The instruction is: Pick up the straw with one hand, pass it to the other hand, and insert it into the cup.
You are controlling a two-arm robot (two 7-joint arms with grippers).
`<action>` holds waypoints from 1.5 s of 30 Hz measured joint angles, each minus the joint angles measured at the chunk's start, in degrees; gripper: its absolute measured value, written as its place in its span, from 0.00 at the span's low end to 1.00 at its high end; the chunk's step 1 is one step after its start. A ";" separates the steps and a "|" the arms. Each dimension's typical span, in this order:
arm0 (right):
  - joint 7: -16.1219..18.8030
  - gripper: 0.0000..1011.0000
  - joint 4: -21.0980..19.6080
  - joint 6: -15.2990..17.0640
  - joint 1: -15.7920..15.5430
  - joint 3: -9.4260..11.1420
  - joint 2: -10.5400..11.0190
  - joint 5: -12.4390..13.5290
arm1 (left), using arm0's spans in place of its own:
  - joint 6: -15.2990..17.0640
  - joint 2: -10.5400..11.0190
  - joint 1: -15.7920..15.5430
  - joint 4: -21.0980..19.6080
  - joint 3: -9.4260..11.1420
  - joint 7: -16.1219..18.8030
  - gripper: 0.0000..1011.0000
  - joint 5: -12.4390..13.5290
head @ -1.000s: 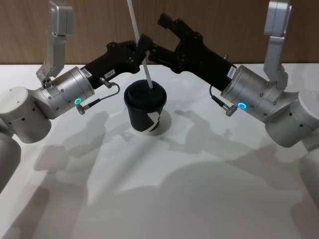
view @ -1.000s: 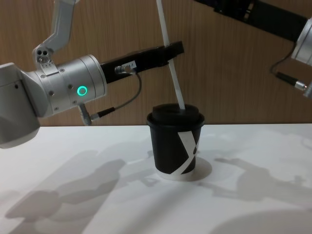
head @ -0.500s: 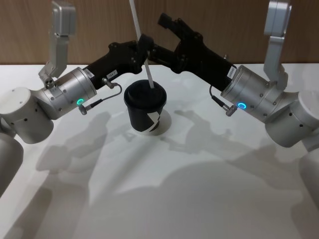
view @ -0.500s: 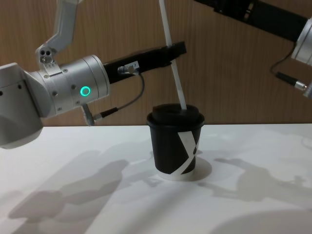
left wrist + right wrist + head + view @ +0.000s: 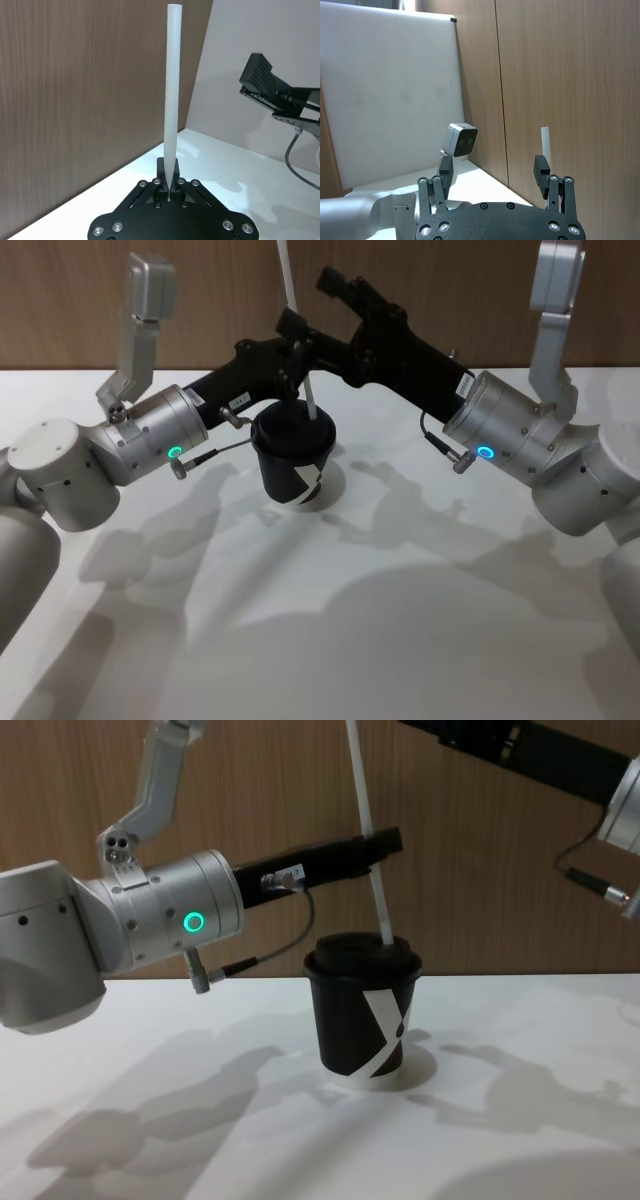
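The cup (image 5: 363, 1015) stands on the white table (image 5: 400, 620) with the straw (image 5: 371, 830) leaning up out of its lid. The left gripper (image 5: 385, 844) pinches the straw above the cup. Nearer the front and higher, the right gripper (image 5: 495, 172) hangs with fingers spread, holding nothing.

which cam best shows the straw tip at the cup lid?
Chest view: the straw, held by the left gripper, meets the cup at its lid, seen side-on. Head view sees that contact from above. Left wrist shows shaft and grip; right wrist just a short piece.
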 joint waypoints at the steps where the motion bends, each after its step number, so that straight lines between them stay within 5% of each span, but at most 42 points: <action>1: 0.00 0.99 0.00 0.00 -0.01 0.00 0.00 0.00 | 0.04 -0.03 -0.01 0.06 0.04 -0.04 0.02 0.03; 15: 0.00 0.99 0.00 0.00 0.00 0.00 0.00 0.00 | 0.45 -0.21 0.48 0.32 0.24 0.30 0.40 0.53; 30: -1.41 0.99 -1.17 -0.09 -0.05 0.13 0.54 -0.41 | 0.76 2.60 4.27 -5.10 -1.42 2.46 0.89 -0.52; 35: -2.65 0.99 -2.72 0.50 -0.76 0.43 1.41 -0.70 | 0.75 3.70 5.69 -7.17 -2.08 3.08 0.99 -1.08; 45: -5.60 0.99 -7.88 3.53 -4.14 1.66 4.51 -0.59 | -0.29 5.99 8.53 -11.06 -3.61 3.89 0.99 -2.30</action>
